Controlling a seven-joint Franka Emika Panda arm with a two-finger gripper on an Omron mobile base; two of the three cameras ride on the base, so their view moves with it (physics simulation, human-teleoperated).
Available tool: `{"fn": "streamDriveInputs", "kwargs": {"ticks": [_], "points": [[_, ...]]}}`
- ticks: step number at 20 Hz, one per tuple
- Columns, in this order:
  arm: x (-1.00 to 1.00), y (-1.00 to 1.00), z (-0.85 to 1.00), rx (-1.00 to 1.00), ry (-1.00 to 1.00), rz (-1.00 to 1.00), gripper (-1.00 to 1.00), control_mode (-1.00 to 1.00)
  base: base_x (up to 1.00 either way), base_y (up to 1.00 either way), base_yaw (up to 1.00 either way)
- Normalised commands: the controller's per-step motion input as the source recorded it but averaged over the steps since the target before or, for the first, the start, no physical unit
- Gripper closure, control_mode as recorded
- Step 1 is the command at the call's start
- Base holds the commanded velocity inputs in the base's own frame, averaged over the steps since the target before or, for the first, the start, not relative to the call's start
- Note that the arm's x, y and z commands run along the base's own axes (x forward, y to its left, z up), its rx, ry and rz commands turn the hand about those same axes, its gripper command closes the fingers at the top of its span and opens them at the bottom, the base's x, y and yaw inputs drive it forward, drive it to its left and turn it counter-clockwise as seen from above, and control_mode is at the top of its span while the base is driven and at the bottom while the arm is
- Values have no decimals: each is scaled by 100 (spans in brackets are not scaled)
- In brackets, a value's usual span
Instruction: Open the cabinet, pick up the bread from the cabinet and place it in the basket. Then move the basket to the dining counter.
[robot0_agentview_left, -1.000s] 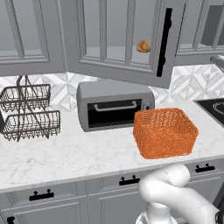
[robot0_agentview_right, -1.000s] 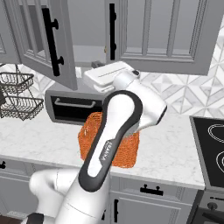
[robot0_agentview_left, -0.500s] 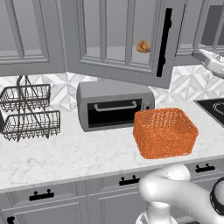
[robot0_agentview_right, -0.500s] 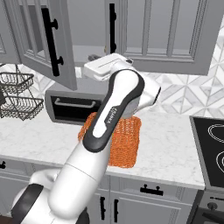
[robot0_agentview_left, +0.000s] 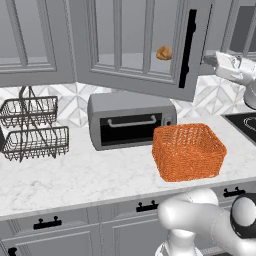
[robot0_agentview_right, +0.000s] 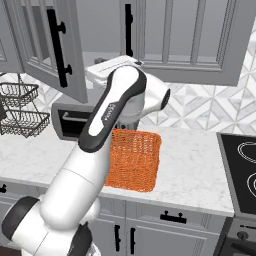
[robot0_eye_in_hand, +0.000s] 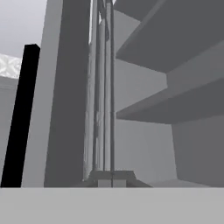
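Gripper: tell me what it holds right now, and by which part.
Nothing. The gripper has its jaws shut with nothing between them, facing the open cabinet. The bread sits on the shelf inside; the basket stands untouched.

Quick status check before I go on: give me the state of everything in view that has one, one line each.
cabinet door: swung open
bread: on the cabinet shelf, not picked up
basket: upright on the worktop, nothing in it
toaster oven: door closed
wire rack: upright, both tiers bare
gripper: shut, holding nothing, facing the open cabinet
lower drawers: closed
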Motion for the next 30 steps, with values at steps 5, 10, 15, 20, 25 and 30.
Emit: {"fn": "streamDriveInputs", "kwargs": {"ticks": [5,10,15,20,25,30], "points": [[34,32,0,-3,0,-14,100,-100,0,0,0],[18,34,0,-2,-2,-3,100,-100,0,0,0],[0,20,0,0,0,10,100,-100,0,0,0],[-32,60,0,-5,0,36,100,-100,0,0,0],[-51,100,-5,-13,0,50,100,-100,0,0,0],[-88,100,-13,-17,0,28,100,-100,0,0,0]]}}
